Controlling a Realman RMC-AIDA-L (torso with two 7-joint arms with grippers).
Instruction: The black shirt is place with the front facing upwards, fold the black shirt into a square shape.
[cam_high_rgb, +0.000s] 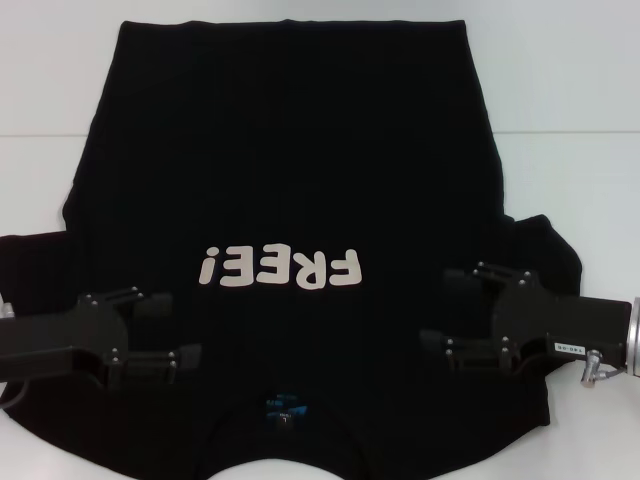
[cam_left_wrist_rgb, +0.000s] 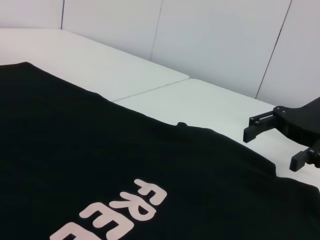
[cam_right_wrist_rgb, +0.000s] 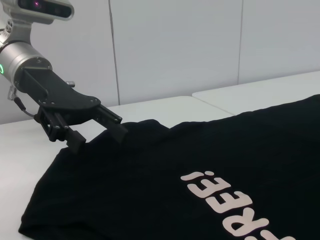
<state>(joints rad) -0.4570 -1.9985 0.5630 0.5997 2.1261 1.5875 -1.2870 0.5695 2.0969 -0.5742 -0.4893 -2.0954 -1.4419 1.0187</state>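
Two hands are over the work, one at each shoulder of the black shirt (cam_high_rgb: 290, 180). The garment lies flat and front up on the white desk (cam_high_rgb: 560, 90), collar and blue neck label (cam_high_rgb: 285, 408) nearest the robot, hem at the far edge, so the cream "FREE!" lettering (cam_high_rgb: 280, 268) reads upside down in the head view. Both sleeves are spread outward. No fold is visible yet; my judgement is that the task stands at its first step.

The left hand (cam_high_rgb: 168, 330) sits over the robot's-left shoulder area, fingers pointing inward toward the chest. Its two fingers stand apart with cloth showing between them: released, holding nothing. The right wrist view shows the same hand (cam_right_wrist_rgb: 100, 127) low at the shirt's edge, fingertips held above the fabric, not touching it.

The right hand (cam_high_rgb: 458, 308) mirrors it over the opposite shoulder, fingers likewise spread and empty. In the left wrist view it (cam_left_wrist_rgb: 272, 145) appears just off the sleeve edge, above the desk and cloth.

The symmetrical placement appears deliberate: level with each other beside the collar, the hands are positioned to pinch both shoulders together and carry that end toward the hem, or to draw the sleeves inward. Which is intended cannot be told.

Risk noted: the cloth is thin and lies flat, so a shallow pinch may slip, and uneven lifting would skew the fold line.
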